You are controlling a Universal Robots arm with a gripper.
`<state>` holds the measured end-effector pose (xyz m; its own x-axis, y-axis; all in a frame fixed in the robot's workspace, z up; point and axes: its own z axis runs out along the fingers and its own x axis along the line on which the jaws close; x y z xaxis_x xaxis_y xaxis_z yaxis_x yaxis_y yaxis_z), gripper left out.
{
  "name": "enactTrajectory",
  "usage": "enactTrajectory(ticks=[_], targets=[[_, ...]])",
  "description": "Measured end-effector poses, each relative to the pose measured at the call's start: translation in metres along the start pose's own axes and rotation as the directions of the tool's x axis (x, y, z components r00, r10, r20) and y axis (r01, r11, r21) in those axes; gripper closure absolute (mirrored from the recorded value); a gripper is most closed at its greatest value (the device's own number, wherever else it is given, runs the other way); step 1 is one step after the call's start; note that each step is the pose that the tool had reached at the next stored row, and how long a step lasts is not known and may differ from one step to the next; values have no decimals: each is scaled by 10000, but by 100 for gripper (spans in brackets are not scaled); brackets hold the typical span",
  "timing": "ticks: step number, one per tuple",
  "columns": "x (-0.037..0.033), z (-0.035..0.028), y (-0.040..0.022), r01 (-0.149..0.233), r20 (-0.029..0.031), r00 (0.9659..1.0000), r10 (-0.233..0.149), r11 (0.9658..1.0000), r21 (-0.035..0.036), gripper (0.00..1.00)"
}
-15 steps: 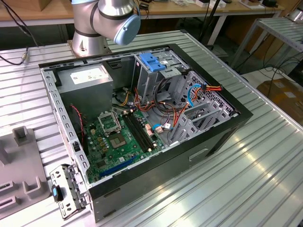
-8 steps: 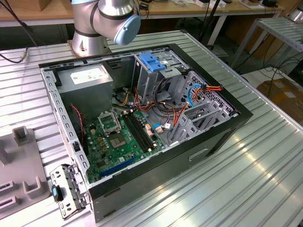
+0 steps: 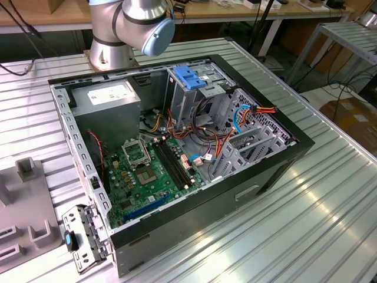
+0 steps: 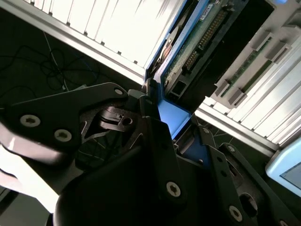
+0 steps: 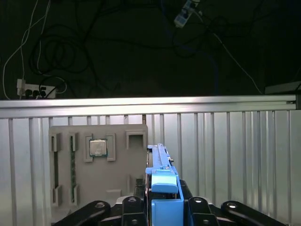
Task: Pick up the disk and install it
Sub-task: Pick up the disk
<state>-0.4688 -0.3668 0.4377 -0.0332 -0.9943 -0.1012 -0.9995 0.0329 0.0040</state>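
gripper clamped on disk; disk edge-on btwn jaws

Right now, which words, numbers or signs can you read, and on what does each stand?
No text can be read.
Print on the white sticker of the power supply: too small.
Markings on the processor in the grey tray: too small.
Print on the disk circuit board: blurred.

Robotics lab: arm base on ribbed aluminium table, open PC case, wooden benches, floor power strip.
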Motion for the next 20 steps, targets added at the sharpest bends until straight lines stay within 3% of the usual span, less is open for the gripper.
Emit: enactTrajectory(ticks=[4,7,12,17,20], targets=[[-8,-80,1,0,98,10000,0,10000,-3,63],[-13,-127,1,0,108,9999,0,10000,-4,63],[-14,-142,1,0,-16,10000,0,10000,1,63],[-21,-204,1,0,-61,10000,0,10000,2,63],[-22,-219,1,0,-180,9998,0,10000,7,63]])
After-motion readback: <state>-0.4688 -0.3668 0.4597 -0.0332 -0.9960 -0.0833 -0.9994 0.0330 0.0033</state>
